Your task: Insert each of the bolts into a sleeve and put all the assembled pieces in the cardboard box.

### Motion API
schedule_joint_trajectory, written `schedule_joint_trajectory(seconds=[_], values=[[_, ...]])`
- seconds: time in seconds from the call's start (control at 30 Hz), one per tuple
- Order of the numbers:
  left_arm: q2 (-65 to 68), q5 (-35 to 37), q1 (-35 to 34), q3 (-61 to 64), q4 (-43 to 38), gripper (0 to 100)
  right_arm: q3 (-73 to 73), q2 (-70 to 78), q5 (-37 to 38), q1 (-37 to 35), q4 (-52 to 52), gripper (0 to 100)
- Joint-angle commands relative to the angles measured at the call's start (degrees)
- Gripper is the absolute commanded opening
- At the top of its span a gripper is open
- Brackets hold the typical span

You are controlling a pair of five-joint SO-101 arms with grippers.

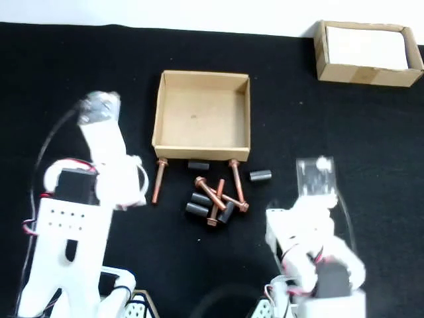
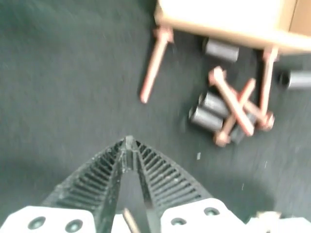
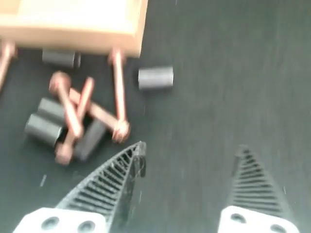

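While both white arms stand along the near edge of the black counter (image 1: 79,59), the left arm (image 1: 73,225) is by the near left corner and the right arm (image 1: 311,245) is toward the near right. Mid-counter, nearer the far edge, sits the open cardboard box (image 1: 202,142). A smaller box (image 1: 361,71) with a white sheet inside sits at the far right corner.

The left gripper (image 2: 129,144) has its ribbed fingers pressed together, the tips meeting over bare cloth to the left of the parts. The right gripper (image 3: 190,151) hangs with its fingers spread wide, near the right side of the heap.

All the parts lie on the counter just in front of the cardboard box's near wall. One copper bolt (image 1: 159,180) lies alone by the box's near left corner, and another bolt (image 1: 235,180) runs out from its near right corner. Between them, crossed bolts (image 1: 207,188) are tangled in a heap with three black sleeves (image 1: 197,211). A fourth sleeve (image 1: 198,165) lies against the wall, and a fifth sleeve (image 1: 260,175) lies apart to the right.
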Motion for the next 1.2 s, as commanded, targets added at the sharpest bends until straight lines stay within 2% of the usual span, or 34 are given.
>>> schedule_joint_trajectory(seconds=[0.0, 0.07, 0.2, 0.27, 0.37, 0.43, 0.53, 0.73, 1.0, 1.17], values=[[0.31, 0.44, -6.11, -1.01, -2.81, 1, -21.49, 21.85, 0.0, -0.92, 11.03, 30.9], [0.22, 0.09, -9.01, 0.92, -4.4, 1, -31.52, 32.75, 0.0, -1.01, 17.01, 30.9], [0.31, 0.44, -14.55, 5.85, -12.84, 1, -44.09, 45.85, 0.18, -1.01, 17.36, 30.9], [0.31, 0.53, -16.31, 9.63, -19.16, 1, -46.37, 50.68, 3.78, -4.79, 17.19, 30.9], [0.22, 1.76, -16.66, 17.8, -30.95, 1, -46.9, 58.33, 15.21, -12.62, 17.36, 30.9], [0.13, 5.89, -16.84, 23.08, -38.42, 1, -46.9, 62.55, 24.62, -16.48, 17.36, 30.9], [0.13, 9.85, -17.01, 28.26, -45.89, 1, -46.99, 68.35, 36.92, -18.59, 17.36, 30.9], [0.48, 11.08, -16.92, 36.53, -58.29, 1, -48.57, 79.6, 50.55, -16.84, 17.27, 30.7], [0.66, 11.08, -16.66, 47.16, -81.14, 1, -63.52, 87.87, 60.84, -8.48, 17.19, 30.7], [0.75, 11.08, -16.75, 51.56, -90.37, 1, -66.24, 95.52, 62.24, -6.55, 17.27, 30.7]])
